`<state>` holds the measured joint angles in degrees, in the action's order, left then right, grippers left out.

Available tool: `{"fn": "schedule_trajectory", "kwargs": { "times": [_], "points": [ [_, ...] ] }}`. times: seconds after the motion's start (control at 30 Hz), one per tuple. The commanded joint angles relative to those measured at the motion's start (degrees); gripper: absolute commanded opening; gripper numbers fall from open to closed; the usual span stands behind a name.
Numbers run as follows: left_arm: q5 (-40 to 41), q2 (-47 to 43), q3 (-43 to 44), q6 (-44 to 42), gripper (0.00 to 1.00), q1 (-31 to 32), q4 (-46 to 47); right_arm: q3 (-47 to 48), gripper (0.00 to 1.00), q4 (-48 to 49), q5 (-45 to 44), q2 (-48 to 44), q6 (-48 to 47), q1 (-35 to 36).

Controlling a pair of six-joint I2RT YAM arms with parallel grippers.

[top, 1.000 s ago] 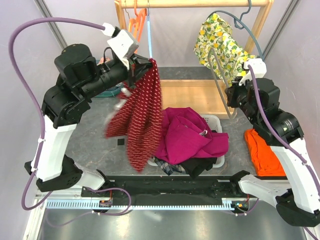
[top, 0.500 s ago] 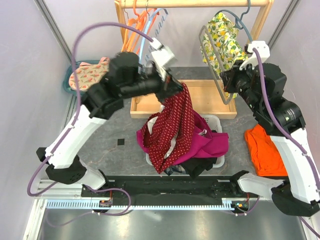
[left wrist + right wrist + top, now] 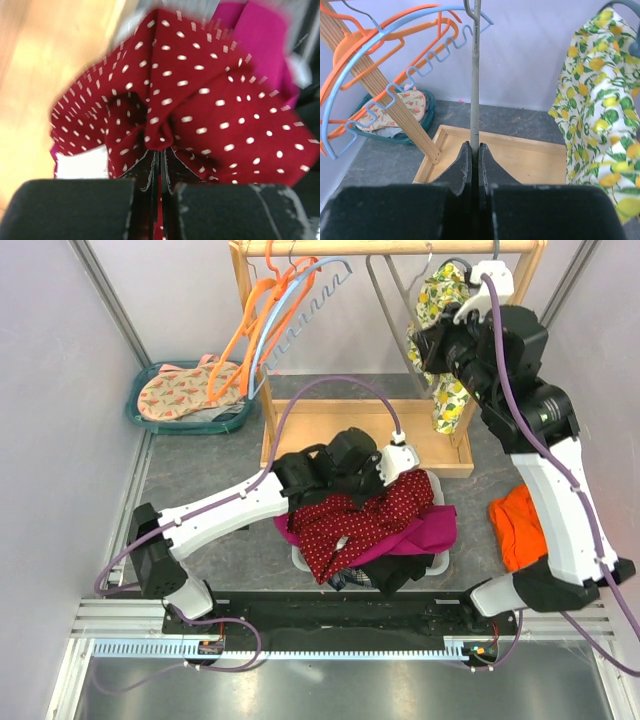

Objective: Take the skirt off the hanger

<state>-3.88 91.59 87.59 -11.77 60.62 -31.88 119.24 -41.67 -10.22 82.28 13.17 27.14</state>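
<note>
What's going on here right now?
The left gripper is shut on the red dotted skirt, which lies bunched on the pile in the basket. The right gripper is up at the rack, shut on a bare grey hanger. So the skirt is off the hanger but not yet released.

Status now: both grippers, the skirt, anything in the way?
Left gripper shut on skirt, over magenta cloth. Right gripper shut on bare grey hanger. Skirt is off hanger. No obstruction seen.

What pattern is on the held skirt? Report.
Skirt: dark red, white dashes; left wrist view.
</note>
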Motion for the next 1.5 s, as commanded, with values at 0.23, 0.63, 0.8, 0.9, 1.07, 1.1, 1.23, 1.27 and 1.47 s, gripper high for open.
{"fn": "schedule_trajectory", "kwargs": {
  "times": [0.23, 0.63, 0.8, 0.9, 1.07, 1.1, 1.23, 1.27, 1.47],
  "points": [
    [1.0, 1.0, -14.0, -7.0, 0.99, 0.0, 3.5, 14.3, 0.00, 2.9, 3.6, 12.5, -1.4, -0.1],
    [-3.1, -8.2, -5.9, -4.1, 1.00, -0.1, -1.8, 22.2, 0.00, 3.8, 4.0, 21.1, -2.3, -0.6],
    [-3.9, -11.3, 0.7, -4.6, 1.00, 0.0, -8.9, 22.2, 0.00, 4.8, 4.5, 22.6, -2.1, -1.5],
    [-4.6, -13.1, 3.8, -4.6, 1.00, 0.0, -12.3, 21.3, 0.00, 5.9, 5.2, 23.6, -1.0, -1.7],
    [-3.2, -15.4, 7.9, -4.9, 1.00, -0.1, -15.6, 17.0, 0.00, 7.9, 10.0, 24.7, 3.3, -1.6],
    [-3.1, -16.1, 8.5, -5.0, 1.00, -0.2, -16.0, 16.5, 0.00, 8.4, 10.0, 24.9, 4.6, -1.4],
    [-3.1, -17.6, 13.3, -4.7, 1.00, -1.8, -18.0, 16.4, 0.00, 8.3, 11.2, 26.0, 4.6, 1.1],
    [-3.2, -17.8, 13.9, -4.5, 1.00, -2.0, -18.3, 17.1, 0.00, 7.9, 10.7, 26.4, 4.2, 1.9],
    [-3.2, -19.4, 13.6, -3.6, 1.00, -3.5, -18.4, 18.3, 0.00, 4.9, 6.7, 27.1, 3.5, 4.5]
  ]
}}
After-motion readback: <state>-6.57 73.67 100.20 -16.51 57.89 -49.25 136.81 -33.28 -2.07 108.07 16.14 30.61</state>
